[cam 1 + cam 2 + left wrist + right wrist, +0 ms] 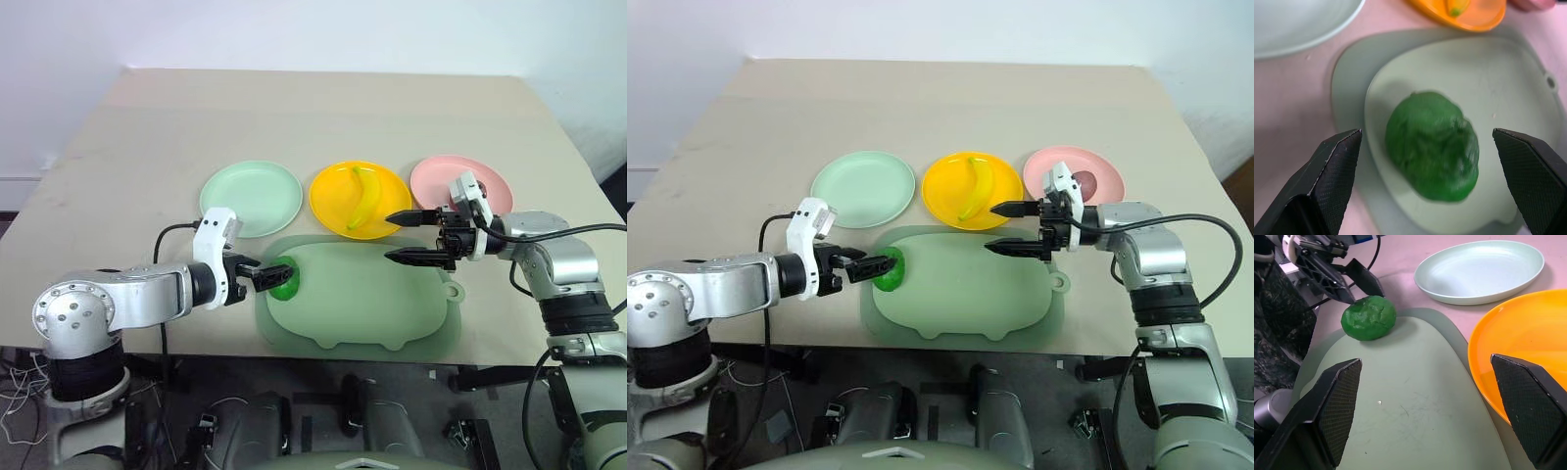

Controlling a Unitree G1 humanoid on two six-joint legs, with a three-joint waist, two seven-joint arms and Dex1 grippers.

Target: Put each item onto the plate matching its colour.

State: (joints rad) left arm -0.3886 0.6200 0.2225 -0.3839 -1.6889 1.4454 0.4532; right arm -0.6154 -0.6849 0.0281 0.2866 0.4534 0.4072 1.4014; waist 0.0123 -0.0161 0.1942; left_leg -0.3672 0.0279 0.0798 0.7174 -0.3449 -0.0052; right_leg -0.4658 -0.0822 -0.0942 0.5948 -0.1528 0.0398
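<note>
The bumpy green item [284, 279] lies on the left end of the large pale green tray [362, 308]. My left gripper [262, 275] is open at the item's left side, and in the left wrist view the item [1432, 147] sits between the fingers without touching them. My right gripper [392, 237] is open over the tray's right part, pointing left, with nothing in it. The banana [365, 196] lies on the yellow plate [328, 201]. The dark red fruit [1084, 181] rests on the pink plate [1058, 162]. Nothing lies on the mint plate [251, 198].
The three plates stand in a row behind the tray, mint on the left, yellow in the middle, pink on the right. The tray lies at the table's near edge [323, 354]. Bare tabletop [323, 108] stretches behind the plates.
</note>
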